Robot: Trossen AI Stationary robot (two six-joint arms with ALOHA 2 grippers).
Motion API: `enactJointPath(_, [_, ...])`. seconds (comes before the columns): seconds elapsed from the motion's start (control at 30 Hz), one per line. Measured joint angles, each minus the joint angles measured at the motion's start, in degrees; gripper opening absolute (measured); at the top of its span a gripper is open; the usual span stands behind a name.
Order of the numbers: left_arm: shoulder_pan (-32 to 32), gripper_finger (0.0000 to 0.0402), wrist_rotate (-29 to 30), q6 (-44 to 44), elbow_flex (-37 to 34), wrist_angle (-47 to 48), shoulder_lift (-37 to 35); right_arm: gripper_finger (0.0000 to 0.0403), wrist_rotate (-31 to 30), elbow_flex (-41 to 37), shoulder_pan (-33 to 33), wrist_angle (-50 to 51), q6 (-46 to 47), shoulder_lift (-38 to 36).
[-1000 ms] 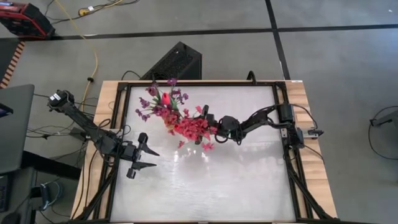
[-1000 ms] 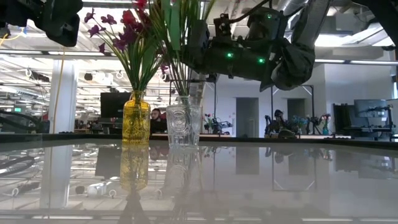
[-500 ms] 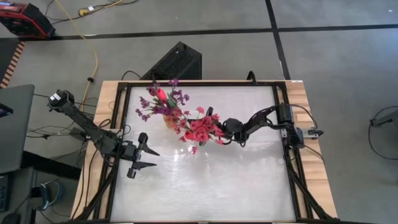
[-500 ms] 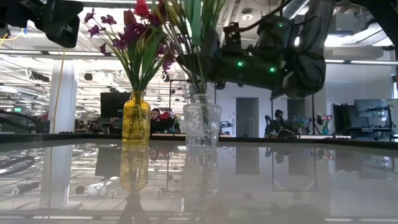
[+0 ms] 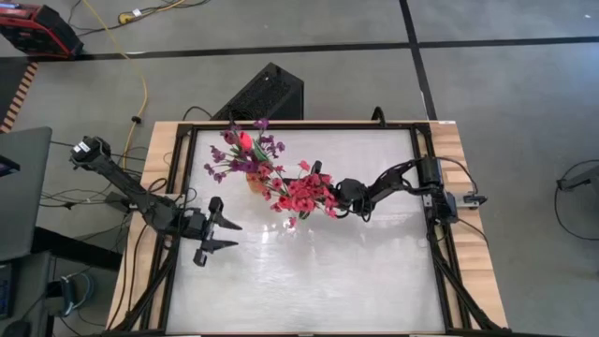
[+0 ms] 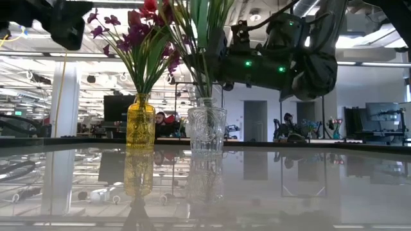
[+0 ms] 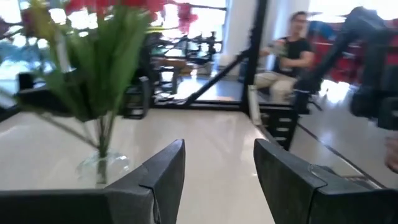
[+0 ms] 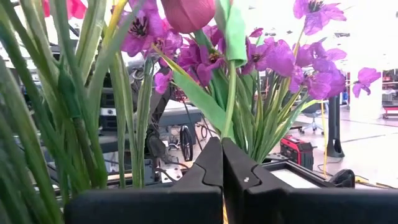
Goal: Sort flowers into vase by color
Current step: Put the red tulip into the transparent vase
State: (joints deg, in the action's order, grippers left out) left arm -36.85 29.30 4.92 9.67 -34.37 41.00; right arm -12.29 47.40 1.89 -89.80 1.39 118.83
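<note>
Flowers fill two vases near the far left part of the tabletop (image 5: 374, 262). Purple flowers (image 6: 106, 29) and a red tulip (image 5: 245, 142) stand in the yellow vase (image 6: 140, 122). Red-pink flowers (image 5: 301, 195) stand in the clear glass vase (image 6: 206, 128), which sits just beside the yellow one, a little more toward the middle of the tabletop. No loose flowers show on the tabletop.

The right claw (image 8: 222, 165) is pinched shut with nothing between its fingers. It hangs up high, right next to the red-pink bunch on the side away from the yellow vase, level with the green stems above the glass rim. From that claw, the stems stand straight up just to its left, and the purple flowers and the tulip lie a bit farther on, straight ahead. I cannot tell if it touches the stems.

The left claw (image 7: 217, 171) is open and holds nothing. It is near the left edge of the tabletop, well apart from both vases, pointing toward them.

The right arm is much nearer to the flowers. But I think the next pick is the left arm's job. The stems are long and thin and stand upright, so the claw would need to close on one from the side.
</note>
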Motion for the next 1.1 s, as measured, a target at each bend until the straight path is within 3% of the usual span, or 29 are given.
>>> enactJointPath(0.27, [9.8, 0.0180, 3.6, 9.9, 0.0, -7.8, 14.3, 0.0017, 0.0, 0.0, -0.1, 0.0, 0.1, 0.0])
enactJointPath(0.5, [17.4, 0.0180, 4.5, 9.7, 1.2, -31.2, 34.4, 0.0017, 0.1, 0.0, -0.4, -0.1, 0.3, 0.0])
enactJointPath(0.7, [23.2, 0.0180, 9.2, 9.8, 5.3, -42.7, 47.1, 0.0017, 0.1, 0.0, -0.5, -0.1, 0.7, 0.0])
enactJointPath(0.87, [27.4, 0.0180, 9.6, 6.9, 5.1, -55.6, 50.3, 0.0017, 0.1, 0.1, -1.1, -0.1, 0.7, 0.0])
enactJointPath(1.1, [30.5, 0.0180, 1.5, 6.1, 5.8, -55.2, 47.5, 0.0017, 0.2, 0.0, -1.1, -0.1, 0.5, 0.0])
